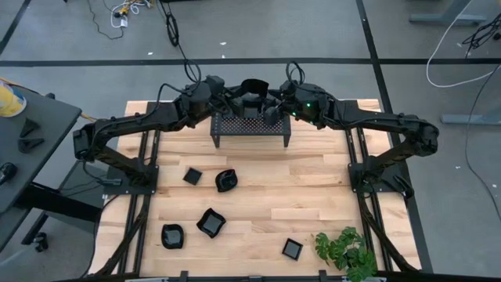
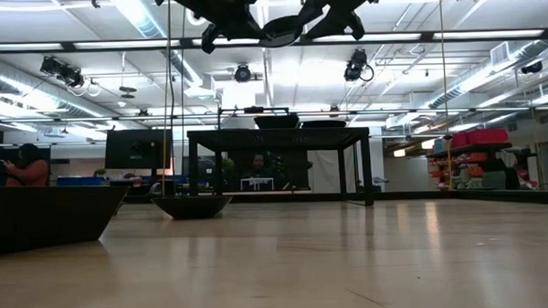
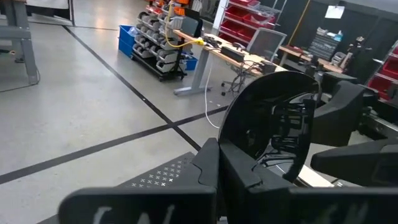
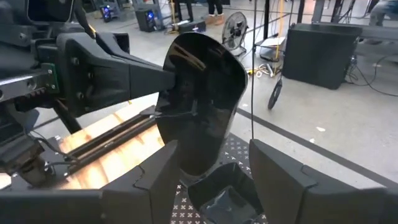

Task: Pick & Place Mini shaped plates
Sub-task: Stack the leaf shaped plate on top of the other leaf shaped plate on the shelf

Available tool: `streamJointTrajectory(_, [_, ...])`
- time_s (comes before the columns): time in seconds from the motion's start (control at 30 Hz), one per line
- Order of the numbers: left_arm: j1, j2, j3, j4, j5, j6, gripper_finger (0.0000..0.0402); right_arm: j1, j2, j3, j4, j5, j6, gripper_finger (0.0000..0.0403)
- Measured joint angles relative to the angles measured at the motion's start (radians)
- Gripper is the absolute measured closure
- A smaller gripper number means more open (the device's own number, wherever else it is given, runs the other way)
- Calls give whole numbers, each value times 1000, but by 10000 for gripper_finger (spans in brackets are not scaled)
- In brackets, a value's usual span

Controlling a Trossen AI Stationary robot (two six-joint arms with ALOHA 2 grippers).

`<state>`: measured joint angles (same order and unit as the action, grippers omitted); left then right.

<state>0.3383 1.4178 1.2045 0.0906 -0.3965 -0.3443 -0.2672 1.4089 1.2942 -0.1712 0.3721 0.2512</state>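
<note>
No writing can be read. Above the stand [image 1: 250, 125], the left gripper [image 1: 235, 97] pinches a plate [image 1: 254, 86]; the right gripper [image 1: 274, 100] stands spread around it. Only the overhead view shows five plates [image 1: 210, 222] scattered on the table [image 1: 313, 196].

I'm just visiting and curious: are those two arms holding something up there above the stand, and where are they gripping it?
The left gripper pinches a mini plate by its rim. The right gripper's fingers straddle the opposite edge, open.
</note>
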Motion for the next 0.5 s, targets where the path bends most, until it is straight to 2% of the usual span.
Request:
streamJointTrajectory(0.23, [-8, 0, 0, 0, -1, 0, 398, -22, 0, 0, 34, -5, 44, 208])
streamJointTrajectory(0.5, [-16, 0, 0, -1, 0, 0, 397, -61, 0, 0, 40, -129, 81, 208])
